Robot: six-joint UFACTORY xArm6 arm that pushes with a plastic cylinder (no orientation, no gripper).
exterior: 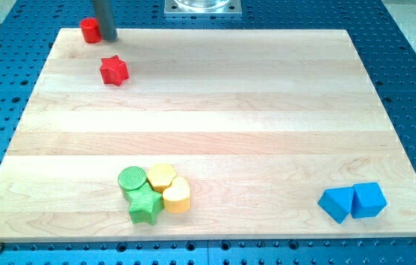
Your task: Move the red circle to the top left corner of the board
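The red circle (90, 30) sits at the top left corner of the wooden board (215, 110). My tip (108, 37) is right beside it, touching or almost touching its right side. A red star (113, 71) lies a little below and to the right of them.
A green circle (132, 179), a green star (144, 207), a yellow hexagon-like block (161, 177) and a yellow heart (177, 195) are clustered at the bottom left of centre. Two blue blocks (336, 204) (369, 199) lie together at the bottom right. A metal base (202, 7) stands at the view's top.
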